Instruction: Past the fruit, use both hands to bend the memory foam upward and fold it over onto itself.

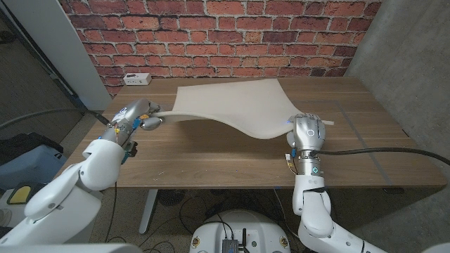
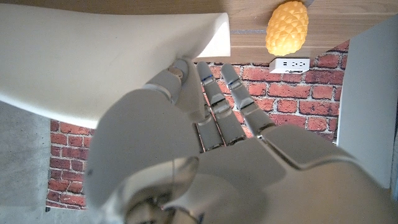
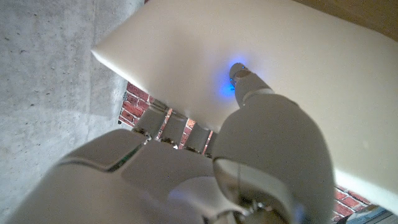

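The cream memory foam spreads across the far half of the wooden table, its near edge raised off the surface. My left hand pinches the foam's near left corner. My right hand grips the near right corner. In the left wrist view the left hand has its thumb and fingers closed on the foam's edge, and a yellow bumpy fruit lies on the table beyond it. In the right wrist view the right hand presses its thumb into the foam, fingers underneath.
A white power strip sits at the table's far left by the brick wall. Faint tape lines mark the table to the right of the foam. A concrete wall stands at the right.
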